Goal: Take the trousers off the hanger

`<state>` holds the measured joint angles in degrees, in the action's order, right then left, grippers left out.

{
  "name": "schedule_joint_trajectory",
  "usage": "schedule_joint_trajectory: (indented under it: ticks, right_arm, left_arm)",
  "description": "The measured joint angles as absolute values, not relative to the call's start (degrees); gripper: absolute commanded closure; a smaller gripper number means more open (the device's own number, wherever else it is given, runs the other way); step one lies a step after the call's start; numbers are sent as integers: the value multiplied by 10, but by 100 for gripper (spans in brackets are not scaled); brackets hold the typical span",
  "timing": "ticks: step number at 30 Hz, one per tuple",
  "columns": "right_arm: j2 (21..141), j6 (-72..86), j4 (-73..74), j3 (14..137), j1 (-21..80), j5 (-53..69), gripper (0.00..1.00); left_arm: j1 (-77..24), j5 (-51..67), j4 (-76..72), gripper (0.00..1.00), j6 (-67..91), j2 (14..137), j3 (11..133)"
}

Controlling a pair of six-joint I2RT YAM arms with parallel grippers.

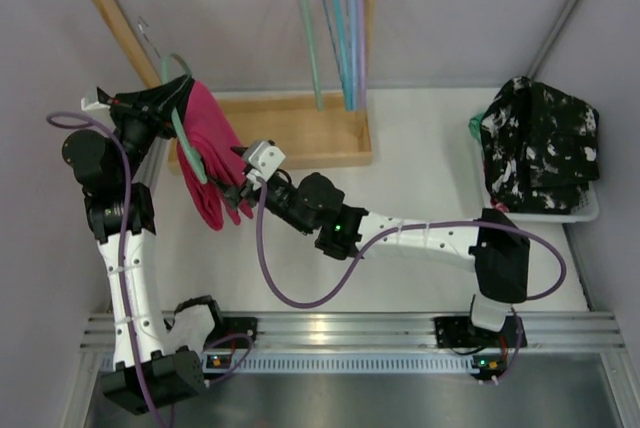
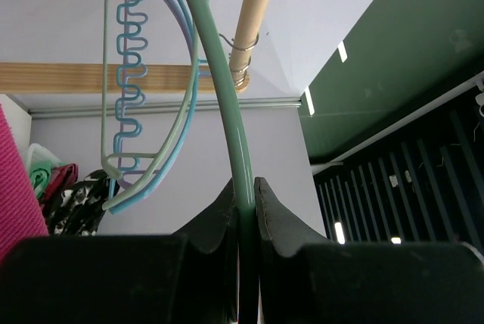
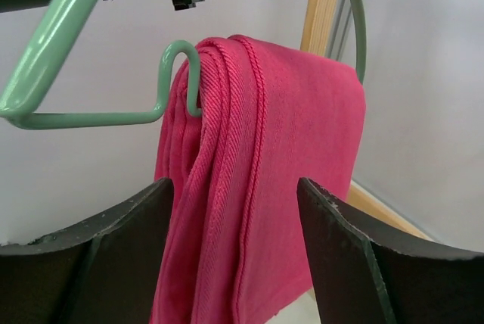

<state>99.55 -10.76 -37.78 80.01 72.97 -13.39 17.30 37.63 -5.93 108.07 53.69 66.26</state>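
"Starting overhead, where are the trousers [image 1: 212, 153]?" the auditor asks.

"Draped over the hanger [image 1: 180, 131], which is held off the table [image 1: 420, 168] near its far left corner, just in front of the left end of the wooden rack [image 1: 300, 133]," the inspector replies. "The left gripper [image 1: 170, 100] is at the hanger's upper part. The right gripper [image 1: 238, 191] is at the cloth's lower right edge. Spare hangers [image 1: 335, 38] hang from the rack's rail. A basket [image 1: 585, 213] of speckled clothes [image 1: 540, 143] sits at the table's right edge."

"And the left wrist view?"

"The left gripper [image 2: 243, 207] is clamped on the green stem of the hanger [image 2: 227, 104], its fingers [image 2: 283, 225] pressed to it from both sides. The metal hook runs off above. A strip of the trousers [image 2: 15, 180] shows at the left border."

"The right wrist view?"

"The right gripper [image 3: 234, 203] has its jaws apart, with the hanging folds seen between them. The trousers [image 3: 280, 150] lie folded over the lower bar of the hanger [image 3: 45, 44], beside a small upturned notch. Whether the fingers [image 3: 113, 241] touch the cloth cannot be told."
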Motion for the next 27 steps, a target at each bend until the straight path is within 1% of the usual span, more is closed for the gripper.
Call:
schedule_joint_trajectory:
  ticks: [1, 9, 15, 24, 26, 27]
  right_arm:
    - [1000, -109, -379, 804, 730, -137, 35]
    - [1028, -115, -387, 823, 730, -140, 39]
    - [1055, -128, -413, 850, 730, -163, 49]
    - [1080, -147, -437, 863, 727, -184, 46]
    - [1088, -151, -437, 872, 726, -188, 48]
    - [1092, -153, -439, 877, 725, -188, 51]
  left_arm:
    - [173, 376, -59, 100, 1081, 538, 666]
    - [173, 377, -59, 100, 1083, 538, 669]
    - [173, 379, -59, 100, 1083, 537, 669]
    - [167, 378, -59, 100, 1081, 518, 664]
    - [164, 378, -58, 100, 1079, 510, 659]
    - [163, 378, -56, 100, 1078, 507, 657]
